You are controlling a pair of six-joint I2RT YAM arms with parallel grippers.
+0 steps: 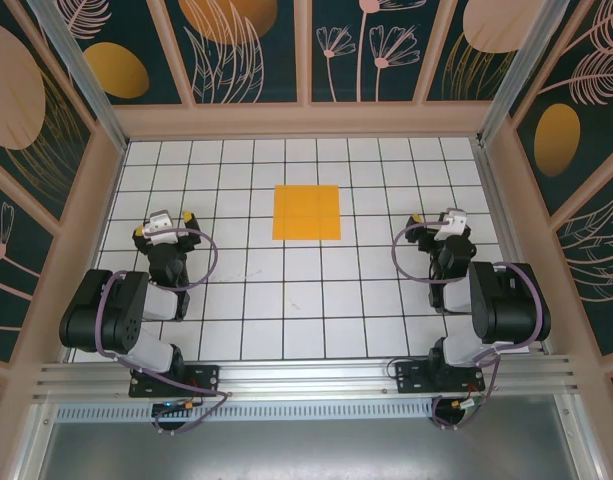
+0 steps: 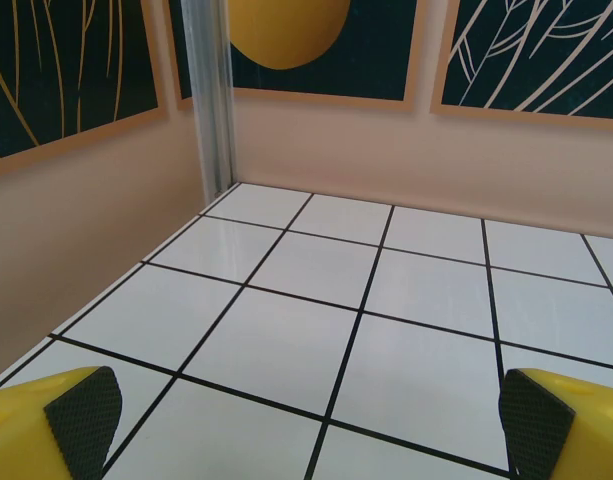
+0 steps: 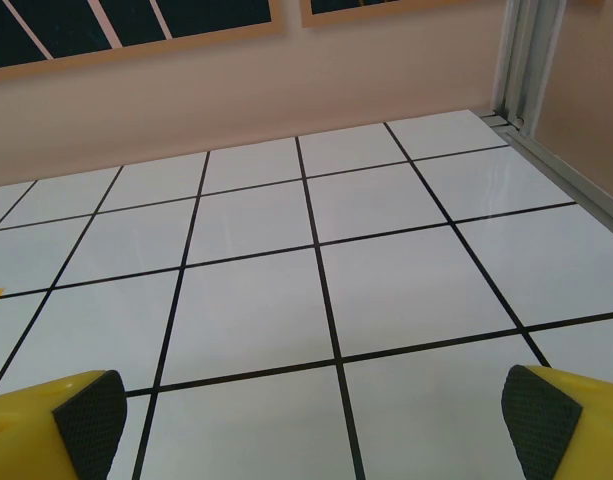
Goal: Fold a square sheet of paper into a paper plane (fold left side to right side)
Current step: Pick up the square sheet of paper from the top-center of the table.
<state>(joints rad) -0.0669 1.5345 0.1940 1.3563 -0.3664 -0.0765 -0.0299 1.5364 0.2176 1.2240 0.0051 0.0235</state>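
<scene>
Paper under inspection: the square sheet of paper [image 1: 307, 212] lies flat and unfolded on the white gridded surface [image 1: 316, 310], toward the far middle, between the two arms and well apart from both. Faint creases cross it. The left gripper [image 1: 167, 222] sits low over the tiles on the left, spread wide with nothing between its pads [image 2: 81, 420]. The right gripper [image 1: 448, 222] sits opposite on the right, equally wide and holding nothing.

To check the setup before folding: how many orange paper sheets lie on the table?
1. The square sheet of paper lies flat on the table, mid-width, toward the far side. Another exactly beneath it would be hidden.
</scene>
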